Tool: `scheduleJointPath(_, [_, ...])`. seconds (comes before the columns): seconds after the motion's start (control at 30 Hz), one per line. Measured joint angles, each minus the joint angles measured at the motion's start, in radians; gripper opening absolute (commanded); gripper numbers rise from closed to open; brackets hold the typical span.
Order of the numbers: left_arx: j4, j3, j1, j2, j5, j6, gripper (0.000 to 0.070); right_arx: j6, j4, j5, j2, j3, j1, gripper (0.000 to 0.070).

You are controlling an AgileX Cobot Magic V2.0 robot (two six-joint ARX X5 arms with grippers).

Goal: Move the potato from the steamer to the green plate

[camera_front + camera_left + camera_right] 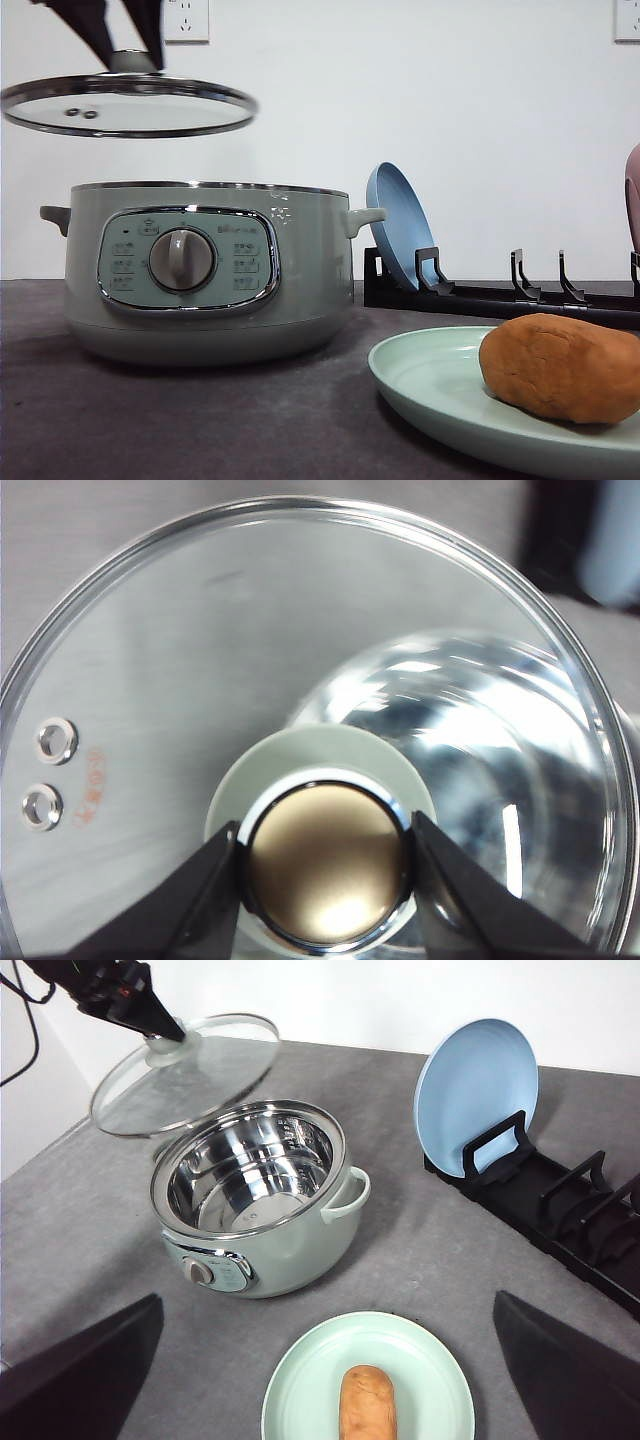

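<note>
A: Where is the potato (pixel 367 1404)?
B: It lies on the green plate (pixel 300 1385), at the near edge of the tabletop (pixel 90 1230). Bare grey table lies between plate and steamer (pixel 262 1200).
A: What is in the steamer?
B: Just its shiny bare bowl. The left gripper (pixel 325 865) is pinched tight on the knob of the glass lid (pixel 185 1072), holding it up over the pot's far left side.
A: And the right gripper (pixel 330 1380)?
B: Its fingers are spread wide, holding nothing, above the plate. A blue plate (pixel 475 1095) leans in the black rack (pixel 560 1210) by the far right edge.
</note>
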Motion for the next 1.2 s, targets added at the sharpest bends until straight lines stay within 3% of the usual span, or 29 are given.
scheduleJointPath(0.37, [0.000, 0.000, -0.146, 0.000, 0.002, 0.000, 0.0000, 0.000, 0.000, 0.000, 0.000, 0.000, 0.000, 0.0669])
scheduleJointPath(0.73, [0.000, -0.011, -0.195, -0.001, 0.001, 0.000, 0.0000, 0.000, 0.000, 0.000, 0.000, 0.000, 0.000, 0.0669])
scheduleJointPath(1.2, [0.000, -0.153, -0.210, -0.003, -0.007, 0.002, 0.0000, 0.000, 0.000, 0.000, 0.000, 0.000, 0.000, 0.0669])
